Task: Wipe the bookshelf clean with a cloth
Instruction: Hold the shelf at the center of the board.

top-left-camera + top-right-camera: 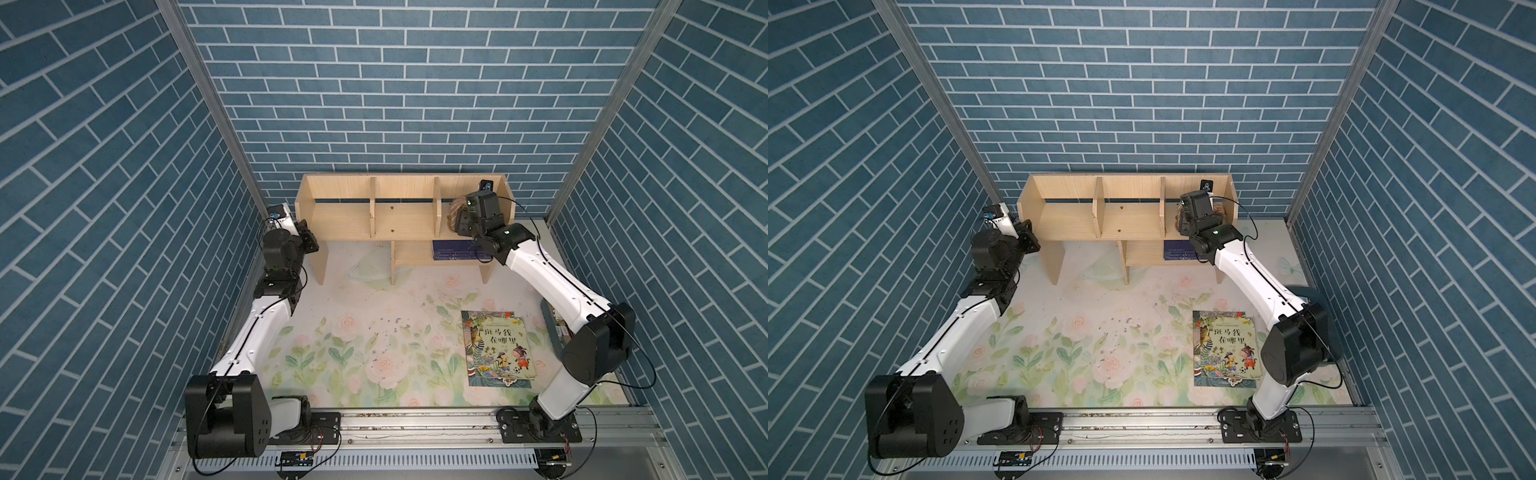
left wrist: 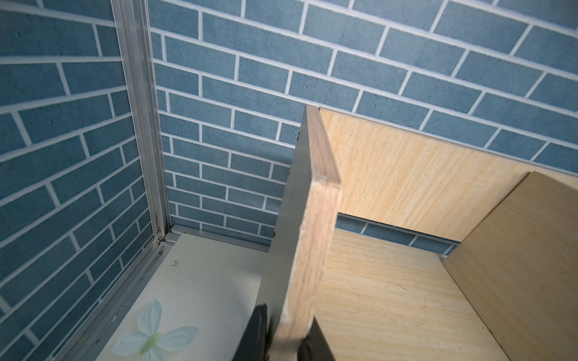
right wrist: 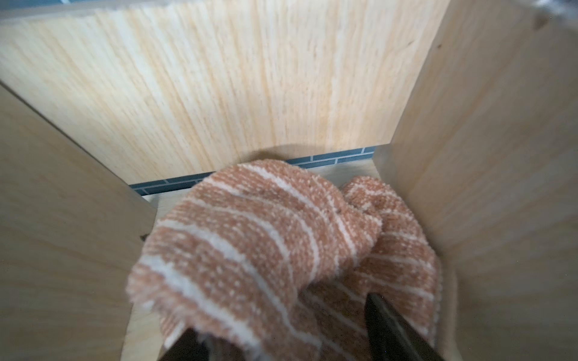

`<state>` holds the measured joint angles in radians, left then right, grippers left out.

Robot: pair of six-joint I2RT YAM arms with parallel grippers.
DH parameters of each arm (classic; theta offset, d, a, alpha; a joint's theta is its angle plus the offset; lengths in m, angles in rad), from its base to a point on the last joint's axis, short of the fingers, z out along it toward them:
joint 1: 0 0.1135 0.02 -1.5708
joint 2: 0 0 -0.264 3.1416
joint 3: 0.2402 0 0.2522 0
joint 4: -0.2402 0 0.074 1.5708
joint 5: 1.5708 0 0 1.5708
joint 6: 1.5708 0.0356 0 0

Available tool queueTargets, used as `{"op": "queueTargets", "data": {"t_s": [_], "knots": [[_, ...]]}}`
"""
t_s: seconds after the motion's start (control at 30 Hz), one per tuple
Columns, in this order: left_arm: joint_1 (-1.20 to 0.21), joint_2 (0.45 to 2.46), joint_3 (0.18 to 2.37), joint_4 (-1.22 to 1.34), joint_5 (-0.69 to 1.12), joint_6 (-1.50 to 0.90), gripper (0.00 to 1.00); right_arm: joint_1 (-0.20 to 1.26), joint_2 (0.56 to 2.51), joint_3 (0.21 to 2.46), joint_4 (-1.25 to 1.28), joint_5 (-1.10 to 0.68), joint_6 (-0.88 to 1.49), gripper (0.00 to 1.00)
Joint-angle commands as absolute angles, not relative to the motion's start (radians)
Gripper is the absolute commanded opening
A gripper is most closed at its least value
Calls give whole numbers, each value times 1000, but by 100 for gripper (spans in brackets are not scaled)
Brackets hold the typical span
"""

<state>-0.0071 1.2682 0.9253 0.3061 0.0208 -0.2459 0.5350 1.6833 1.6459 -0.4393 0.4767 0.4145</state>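
The pale-wood bookshelf point(image 1: 399, 224) point(image 1: 1129, 224) stands against the back wall. My left gripper point(image 2: 287, 340) is shut on the front edge of its left side panel point(image 2: 316, 218); in a top view it shows at the shelf's left end point(image 1: 309, 241). My right gripper point(image 3: 287, 337) reaches into the right upper compartment, jaws standing wide apart. The tan-and-cream striped cloth point(image 3: 266, 237) lies bunched on the shelf board between and ahead of the fingers point(image 3: 391, 328). Beside the right wrist, both top views catch only a bit of cloth point(image 1: 456, 210) point(image 1: 1178, 219).
A colourful picture book point(image 1: 496, 349) point(image 1: 1225, 349) lies flat on the floral mat at the front right. A dark blue book point(image 1: 451, 249) sits in the lower cubby. Small crumbs point(image 1: 390, 328) are scattered mid-mat. A dark container point(image 1: 550, 328) stands by the right arm.
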Motion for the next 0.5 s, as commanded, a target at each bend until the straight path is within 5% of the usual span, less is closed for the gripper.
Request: {"op": "queueTargets", "data": {"t_s": [0.0, 0.13, 0.47], "knots": [[-58, 1280, 928, 254, 154, -309, 0, 531, 1643, 1621, -471, 497, 412, 56], [-59, 1279, 929, 254, 156, -309, 0, 532, 1687, 1653, -495, 468, 411, 0], [-58, 1281, 928, 255, 159, -312, 0, 546, 1856, 1851, -462, 325, 417, 0]]}}
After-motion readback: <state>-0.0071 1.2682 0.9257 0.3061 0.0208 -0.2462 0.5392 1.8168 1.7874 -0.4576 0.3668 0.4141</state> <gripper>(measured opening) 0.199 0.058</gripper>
